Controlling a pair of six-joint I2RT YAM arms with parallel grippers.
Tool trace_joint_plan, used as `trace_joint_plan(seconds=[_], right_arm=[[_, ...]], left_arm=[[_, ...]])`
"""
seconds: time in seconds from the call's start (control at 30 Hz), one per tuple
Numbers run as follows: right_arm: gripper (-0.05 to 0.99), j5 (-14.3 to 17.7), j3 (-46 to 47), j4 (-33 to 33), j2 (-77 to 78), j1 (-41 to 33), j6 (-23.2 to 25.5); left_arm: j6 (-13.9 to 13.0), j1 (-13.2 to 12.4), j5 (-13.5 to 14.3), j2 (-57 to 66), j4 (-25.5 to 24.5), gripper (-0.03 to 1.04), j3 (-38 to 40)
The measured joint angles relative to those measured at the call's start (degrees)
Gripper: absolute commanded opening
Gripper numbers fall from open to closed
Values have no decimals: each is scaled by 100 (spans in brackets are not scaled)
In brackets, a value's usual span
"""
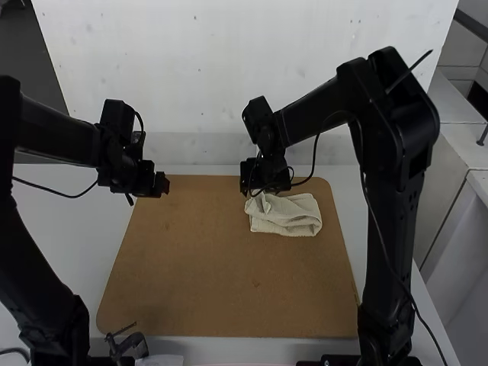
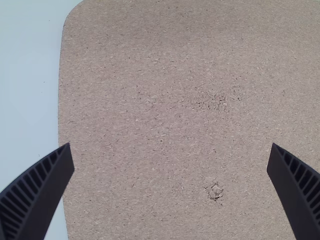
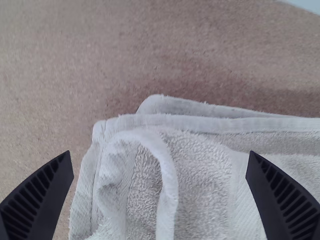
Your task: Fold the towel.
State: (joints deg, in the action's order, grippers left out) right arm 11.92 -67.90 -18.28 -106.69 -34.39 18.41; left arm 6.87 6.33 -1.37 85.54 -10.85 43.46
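At the back right of the board lies the cream towel (image 1: 286, 216), folded over in layers with a wrinkled, raised left end. Just behind and left of that end is my right gripper (image 1: 248, 183), low over the board. In the right wrist view, my right gripper (image 3: 160, 195) is open, with the bunched end of the towel (image 3: 200, 172) between and beneath its fingers. My left gripper (image 1: 162, 185) stands at the back left corner of the board, apart from the towel. The left wrist view has my left gripper (image 2: 171, 192) open above bare board.
The brown board (image 1: 221, 267) with rounded corners covers the middle of the white table (image 1: 61, 229). A white wall (image 1: 198, 91) rises behind it. A small dark object (image 1: 128, 345) is near the front left edge, and cables hang along both arms.
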Motion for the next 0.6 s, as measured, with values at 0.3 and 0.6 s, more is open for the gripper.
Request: trace_joint_plan(seconds=[0.3, 0.6], right_arm=[[2, 42, 149, -155, 525, 354, -20], [2, 79, 503, -254, 361, 299, -105]], left_arm=[[0, 0, 0, 0, 9, 101, 0], [0, 2, 0, 0, 20, 101, -13]])
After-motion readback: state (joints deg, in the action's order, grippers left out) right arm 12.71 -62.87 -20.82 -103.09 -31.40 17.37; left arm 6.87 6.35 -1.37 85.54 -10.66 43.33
